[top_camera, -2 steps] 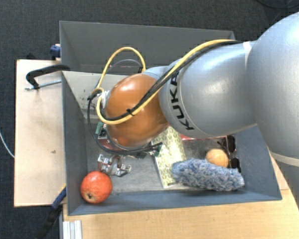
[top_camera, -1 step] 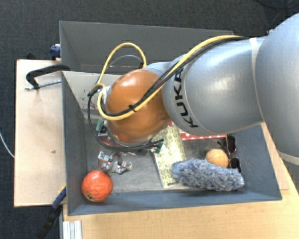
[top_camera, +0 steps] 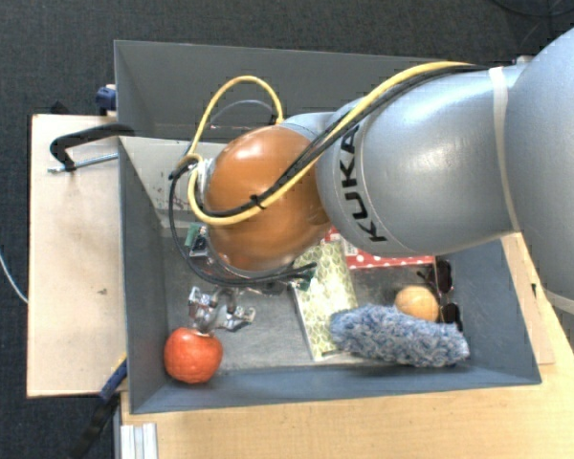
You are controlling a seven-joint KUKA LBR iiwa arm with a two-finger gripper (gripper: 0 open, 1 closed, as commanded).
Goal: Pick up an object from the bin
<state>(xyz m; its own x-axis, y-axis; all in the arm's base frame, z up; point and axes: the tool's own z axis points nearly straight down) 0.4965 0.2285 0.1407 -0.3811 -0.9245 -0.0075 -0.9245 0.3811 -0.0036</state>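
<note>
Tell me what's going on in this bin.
The grey KUKA arm reaches into the grey metal bin from the right. Its gripper hangs low at the bin's front left, just above a round red-orange ball that lies in that corner. Further right lie a flat green patterned card, a fuzzy grey-blue knitted roll and a small yellow-orange egg-shaped thing.

Grey arm [top_camera: 440, 161] — orange wrist cover [top_camera: 258, 208]
</note>
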